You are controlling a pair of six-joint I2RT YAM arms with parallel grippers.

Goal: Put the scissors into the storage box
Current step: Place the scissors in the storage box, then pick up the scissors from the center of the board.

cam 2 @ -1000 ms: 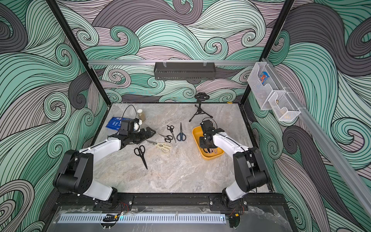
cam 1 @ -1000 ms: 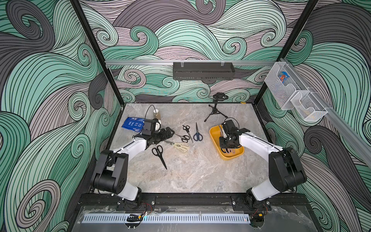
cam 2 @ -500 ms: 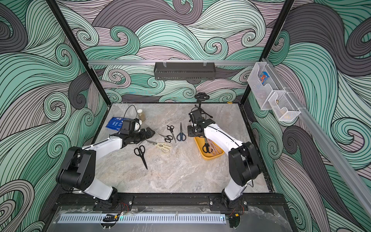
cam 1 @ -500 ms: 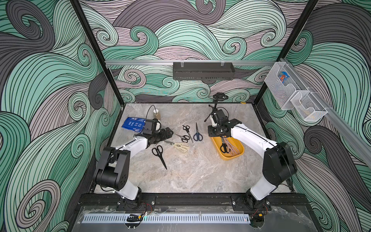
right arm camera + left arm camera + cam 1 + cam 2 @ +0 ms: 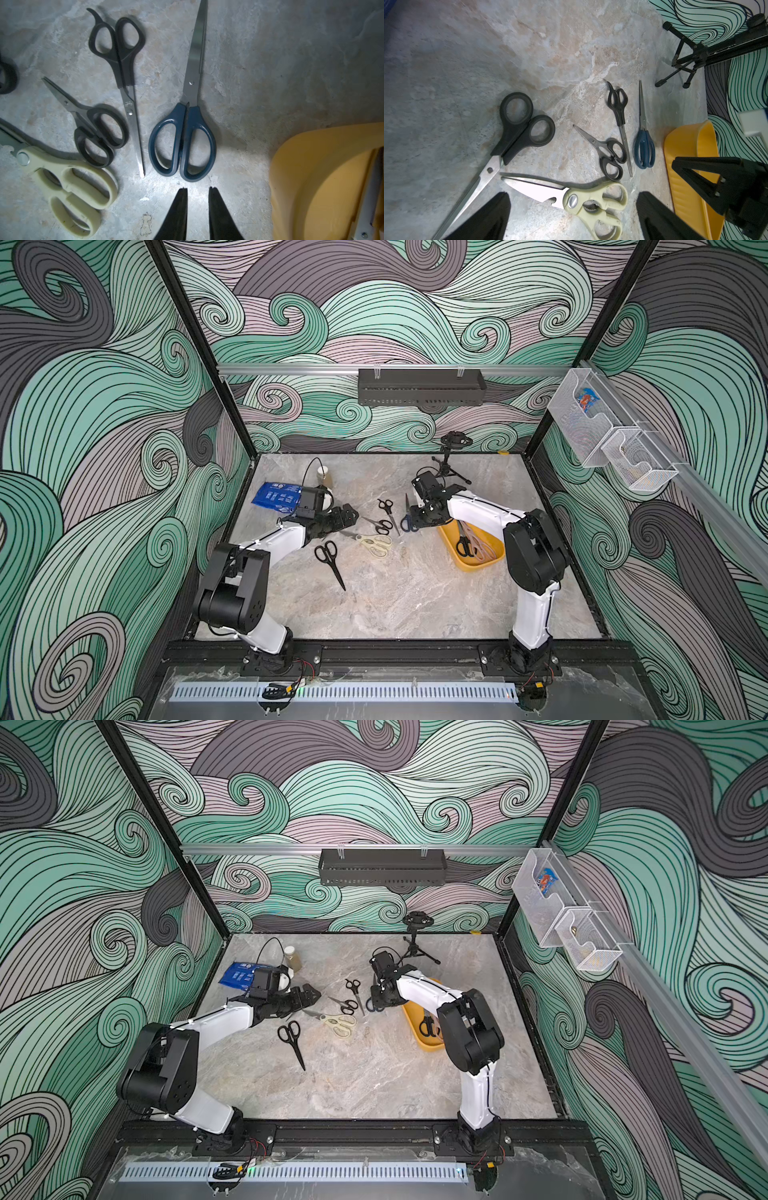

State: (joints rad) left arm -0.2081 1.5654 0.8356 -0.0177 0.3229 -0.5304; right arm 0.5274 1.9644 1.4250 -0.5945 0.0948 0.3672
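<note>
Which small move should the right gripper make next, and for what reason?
Probably ease the right gripper forward and down over the blue-handled scissors. Its jaws stand slightly apart, empty, and point at the handles just ahead; this pair lies outside the yellow storage box, closest to it.

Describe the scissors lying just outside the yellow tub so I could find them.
Find the yellow tub on the marble table. Beside its far end lies a closed pair. Only it has dark blue handles, unlike the black pair alongside and the cream pair beyond.
</note>
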